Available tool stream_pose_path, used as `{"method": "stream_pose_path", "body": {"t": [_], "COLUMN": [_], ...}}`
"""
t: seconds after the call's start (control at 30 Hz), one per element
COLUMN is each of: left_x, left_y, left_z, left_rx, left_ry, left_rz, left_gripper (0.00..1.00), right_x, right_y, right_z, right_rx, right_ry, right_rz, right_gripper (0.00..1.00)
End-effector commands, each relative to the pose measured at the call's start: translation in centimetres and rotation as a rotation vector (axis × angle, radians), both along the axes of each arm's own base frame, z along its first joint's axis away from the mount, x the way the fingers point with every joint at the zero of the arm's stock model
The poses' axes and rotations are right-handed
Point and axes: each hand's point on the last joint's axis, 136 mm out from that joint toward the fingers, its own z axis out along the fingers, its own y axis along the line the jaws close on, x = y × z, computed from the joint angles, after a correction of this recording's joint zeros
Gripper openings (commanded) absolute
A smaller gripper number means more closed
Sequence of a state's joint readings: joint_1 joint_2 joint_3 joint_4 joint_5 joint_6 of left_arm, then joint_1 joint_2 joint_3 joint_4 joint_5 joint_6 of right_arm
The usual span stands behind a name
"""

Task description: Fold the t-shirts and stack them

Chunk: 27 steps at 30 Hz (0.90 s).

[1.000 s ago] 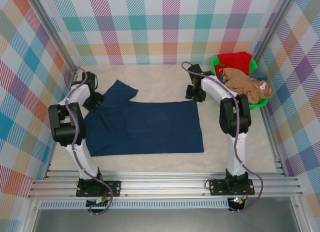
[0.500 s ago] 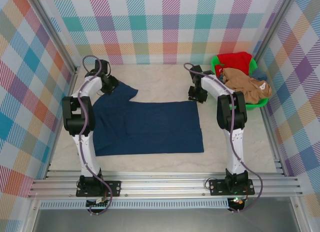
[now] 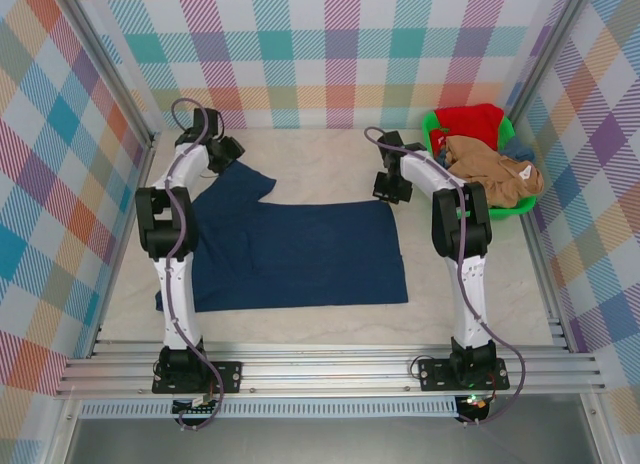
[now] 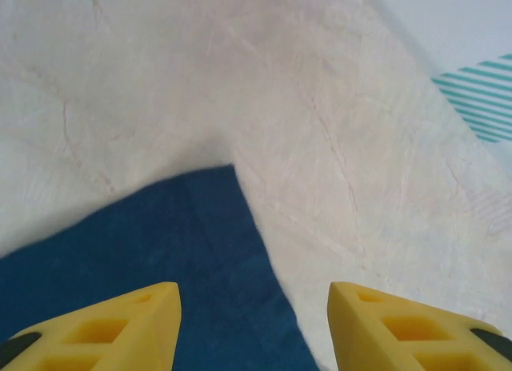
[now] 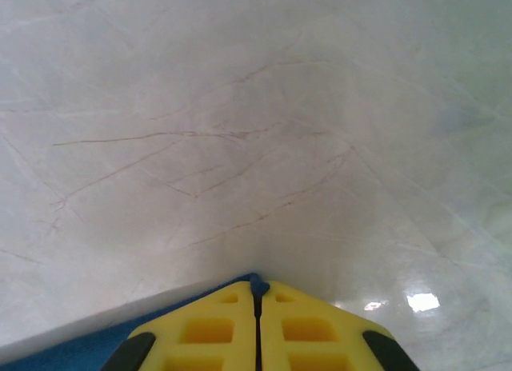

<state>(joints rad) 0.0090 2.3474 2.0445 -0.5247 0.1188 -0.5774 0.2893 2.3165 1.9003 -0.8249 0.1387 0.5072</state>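
A large dark navy t-shirt [image 3: 300, 254] lies spread flat on the table, one sleeve pointing to the back left. My left gripper [image 3: 228, 152] hovers over that sleeve's tip; in the left wrist view it [image 4: 253, 307] is open, its yellow fingers straddling the sleeve corner [image 4: 160, 251]. My right gripper [image 3: 390, 192] sits at the shirt's back right corner. In the right wrist view it [image 5: 258, 295] is shut, a nub of navy cloth [image 5: 256, 281] pinched at the tips. A red t-shirt [image 3: 470, 119] and a tan-brown t-shirt [image 3: 495, 174] are piled in the basket.
The bright green basket [image 3: 520, 208] stands at the back right against the checkered wall. Pale marble tabletop [image 3: 320, 164] lies bare behind the navy shirt and along its right side. A metal rail [image 3: 330, 369] runs along the near edge.
My left arm swung from the shirt's left side up to the back sleeve tip. My right gripper closed on the shirt's back right corner.
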Motion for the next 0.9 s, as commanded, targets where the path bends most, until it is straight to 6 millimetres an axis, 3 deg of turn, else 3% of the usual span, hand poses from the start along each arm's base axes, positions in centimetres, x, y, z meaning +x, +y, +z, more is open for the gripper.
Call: {"method": "stream_pose_path", "body": {"t": [0.0,0.2,0.37,0.6,0.87], "left_x": [1.0,3.0,4.9,3.4,2.7], "left_y": [0.8,2.8,2.2,0.4,0.8], "left_z": [-1.4,-2.4,-3.0,-5.7,-6.9], "left_rx": [0.06,0.182,0.18,0.208,0.247], "left_ry": [0.029,0.055,0.015,0.103,0.149], "left_rz": [-0.023,-0.005,-0.04,-0.09,-0.041], "left_gripper": [0.53,0.53,0.52,0.46,0.22], "right_x": [0.2,-0.4,-0.8,-1.1,-1.2], "right_y": [0.4,0.7,0.8,0.8,1.0], "right_z": [-0.7,-0.6,-0.6,-0.7,-0.7], "right_rx": [0.018,0.042,0.052,0.062,0.073], "right_ry": [0.002,0.02,0.026,0.032,0.035], "right_rz": [0.03,0.012,0.001,-0.016,-0.02], "right_gripper": [0.03,0.0,0.0,0.0,0.0]}}
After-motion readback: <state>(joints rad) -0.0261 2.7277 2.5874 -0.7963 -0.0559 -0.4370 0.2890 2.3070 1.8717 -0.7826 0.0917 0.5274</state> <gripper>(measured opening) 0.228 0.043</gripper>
